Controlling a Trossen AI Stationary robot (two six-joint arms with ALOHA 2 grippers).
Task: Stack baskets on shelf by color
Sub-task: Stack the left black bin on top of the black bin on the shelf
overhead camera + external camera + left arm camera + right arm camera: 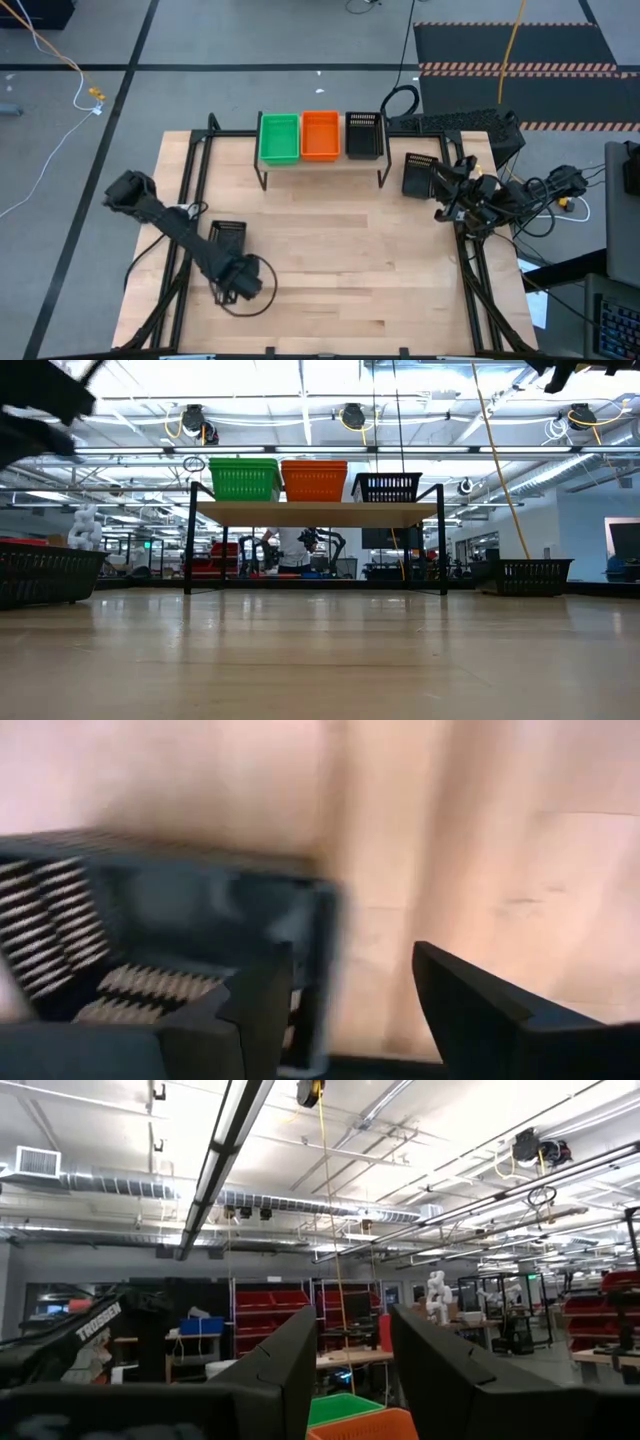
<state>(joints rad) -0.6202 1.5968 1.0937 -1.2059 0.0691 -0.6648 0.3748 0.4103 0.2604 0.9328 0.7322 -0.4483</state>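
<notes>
while my left end effector [236,285] hangs low over the near-left part of the surface [330,260], its fingers are spread and grasp nothing; a loose black basket [227,237] sits just beside it, one wall close to my inner finger [262,1010] in the left wrist view. if i close without centring on that wall, i judge i could shove the basket or tip it instead of gripping it. further along, the shelf [320,165] carries a green basket [279,137], an orange basket [320,134] and a black basket [364,135] in a row. another black basket [420,174] lies on the surface just right of the shelf. my right end effector [452,190] waits near it, raised, fingers released and empty; a careless swing there might clip that basket.
</notes>
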